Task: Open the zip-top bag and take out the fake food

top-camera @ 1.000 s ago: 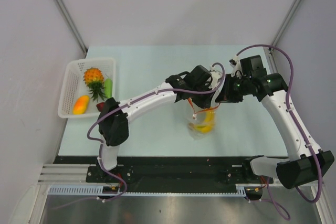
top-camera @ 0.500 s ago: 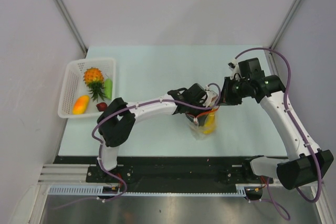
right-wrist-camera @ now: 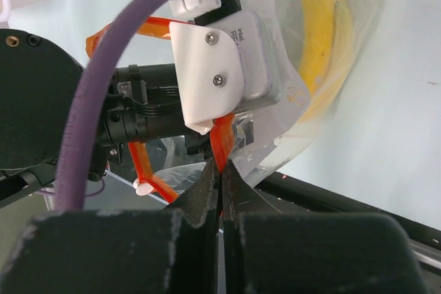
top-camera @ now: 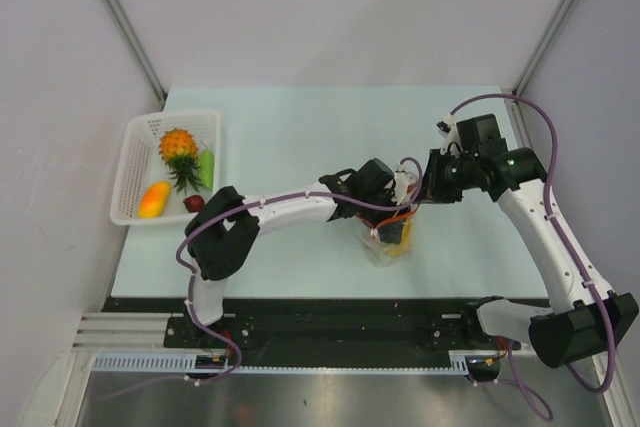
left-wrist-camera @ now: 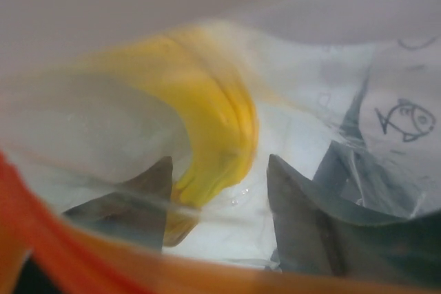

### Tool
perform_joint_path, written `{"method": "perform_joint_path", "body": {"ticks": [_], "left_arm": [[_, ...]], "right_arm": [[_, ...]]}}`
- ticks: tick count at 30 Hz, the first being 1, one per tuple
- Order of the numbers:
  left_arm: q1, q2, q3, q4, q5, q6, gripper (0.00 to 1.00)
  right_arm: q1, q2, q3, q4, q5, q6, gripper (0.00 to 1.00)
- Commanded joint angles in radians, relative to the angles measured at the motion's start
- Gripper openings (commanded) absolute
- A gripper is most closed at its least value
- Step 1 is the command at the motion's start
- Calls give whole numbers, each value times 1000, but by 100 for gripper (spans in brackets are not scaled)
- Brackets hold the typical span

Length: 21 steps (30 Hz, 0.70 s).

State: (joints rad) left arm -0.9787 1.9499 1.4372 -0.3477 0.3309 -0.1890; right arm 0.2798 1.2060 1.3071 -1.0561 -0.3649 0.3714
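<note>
Left of the top view: white basket (top-camera: pixel 133 147) at the table (top-camera: pixel 300 127) edge, holding pineapple (top-camera: pixel 178 145), green piece (top-camera: pixel 206 165) and orange piece (top-camera: pixel 154 199). A red fruit (top-camera: pixel 194 203) sits at the basket's lower right corner; can't tell if it is inside or just outside, the left arm's elbow is right against it. The left arm runs across to centre-right, where the left gripper (top-camera: pixel 391 231) is pushed down into the mouth of the bag (top-camera: pixel 385 250). The bag stands on the table just right of centre, near the front edge. Left wrist view: left gripper (left-wrist-camera: pixel 219 170) is inside the bag, fingers (left-wrist-camera: pixel 148 187) spread apart either side of the banana (left-wrist-camera: pixel 220 122), gripping nothing; blurred orange zip strip (left-wrist-camera: pixel 41 239) across lower left. Right of that, the right gripper (top-camera: pixel 416 197) is at the bag's upper right rim. Right wrist view: right gripper (right-wrist-camera: pixel 220 170) pinched fully closed on the zip strip (right-wrist-camera: pixel 222 139), holding that side of the bag (right-wrist-camera: pixel 289 122) up; banana (right-wrist-camera: pixel 320 39) visible through the plastic at upper right.
</note>
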Motion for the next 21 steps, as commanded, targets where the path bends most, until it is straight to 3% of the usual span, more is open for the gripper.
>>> {"method": "perform_joint_path", "body": {"ticks": [1,15,21], "left_arm": [[-14,-8,-11,53,65,28,62],[-12,55,-70,105,68,20,55],[-14,61,-55,90,65,33,24]], "right_arm": [[1,-13,4,38,-16,14,0],[1,-20,-11,41,-12,18,0],[2,-17,-8,42,-11,18,0]]}}
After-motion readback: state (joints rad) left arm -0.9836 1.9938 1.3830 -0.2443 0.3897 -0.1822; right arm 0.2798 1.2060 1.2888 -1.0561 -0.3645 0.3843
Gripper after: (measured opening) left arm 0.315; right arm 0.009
